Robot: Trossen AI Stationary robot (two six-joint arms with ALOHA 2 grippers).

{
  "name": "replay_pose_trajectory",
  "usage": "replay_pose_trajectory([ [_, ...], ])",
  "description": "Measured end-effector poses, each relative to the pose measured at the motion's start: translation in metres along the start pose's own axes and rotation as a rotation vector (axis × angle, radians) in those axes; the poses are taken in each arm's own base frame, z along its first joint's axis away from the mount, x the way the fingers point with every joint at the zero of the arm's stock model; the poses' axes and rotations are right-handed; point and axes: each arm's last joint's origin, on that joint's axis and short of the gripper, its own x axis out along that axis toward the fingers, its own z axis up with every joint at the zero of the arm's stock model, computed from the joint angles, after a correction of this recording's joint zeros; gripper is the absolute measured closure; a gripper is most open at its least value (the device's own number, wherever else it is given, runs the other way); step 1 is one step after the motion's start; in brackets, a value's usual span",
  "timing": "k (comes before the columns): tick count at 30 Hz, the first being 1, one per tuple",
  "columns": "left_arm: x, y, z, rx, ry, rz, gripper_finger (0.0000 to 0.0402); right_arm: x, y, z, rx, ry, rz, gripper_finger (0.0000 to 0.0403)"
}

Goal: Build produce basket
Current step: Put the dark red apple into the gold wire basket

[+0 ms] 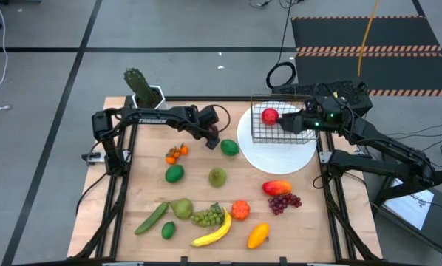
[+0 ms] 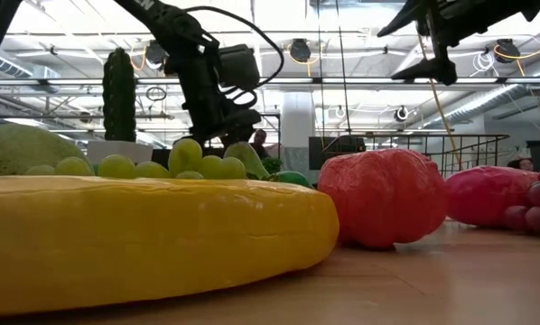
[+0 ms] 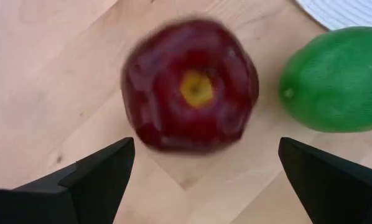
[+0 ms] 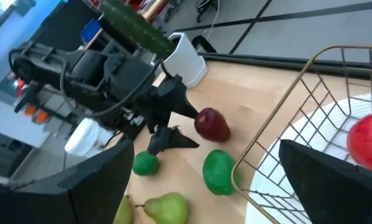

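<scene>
Left gripper [image 1: 212, 137] fingers spread wide, pointing down over a dark red apple [image 3: 190, 93]; in the left wrist view the apple sits between and just beyond the two dark fingertips [image 3: 105, 171], not touched by either. Right gripper [image 1: 293, 123] fingers also spread, holding nothing, hanging over the basket's [image 1: 259, 133] right side.

Near edge of the worktop [image 1: 317, 229]: yellow banana [image 1: 214, 232], green grapes [image 1: 208, 216], a small lime [image 1: 168, 230], a cucumber [image 1: 151, 218] lying at a slant, a pear [image 1: 181, 208], an orange-red ribbed fruit [image 1: 240, 210], an orange-yellow mango [image 1: 257, 235]. Purple grapes [image 1: 284, 202] and a red-yellow fruit [image 1: 276, 188] lie toward the right edge.

Middle: a green lime [image 1: 174, 174], a duller green round fruit [image 1: 218, 176], a cluster of small orange fruits [image 1: 177, 153].

Farther back: a bright green fruit [image 1: 229, 147] just beside the dark apple, both on bare wood left of the white plate [image 1: 280, 157].

Basket: square, thin wire mesh, standing on the plate near the far right corner. One bright red apple [image 1: 269, 116] lies inside it, toward its left side, left of the right gripper's fingers and apart from them.

Far left corner: potted cactus [image 1: 143, 89] in a white pot.
</scene>
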Motion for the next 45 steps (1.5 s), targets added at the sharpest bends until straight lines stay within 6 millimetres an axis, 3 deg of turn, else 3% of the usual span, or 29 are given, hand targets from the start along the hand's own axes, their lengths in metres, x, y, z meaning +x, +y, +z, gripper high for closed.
replay_pose_trajectory([
  [28, 0.0, 0.008, 0.013, 0.258, -0.079, -0.042, 0.0006, 0.006, -0.004, 0.001, 0.161, -0.051, -0.088, 0.0007],
  [32, -0.001, 0.008, 0.015, 0.275, -0.093, -0.046, 0.0032, 0.007, -0.002, -0.001, 0.174, -0.038, -0.075, 0.0007],
  [40, -0.001, 0.008, 0.015, 0.285, -0.095, -0.047, 0.0122, 0.008, 0.003, -0.004, 0.171, -0.048, -0.082, 0.0007],
  [45, -0.001, 0.007, 0.015, 0.284, -0.09, -0.06, 0.0139, 0.009, 0.002, -0.004, 0.167, -0.06, -0.101, 0.0007],
])
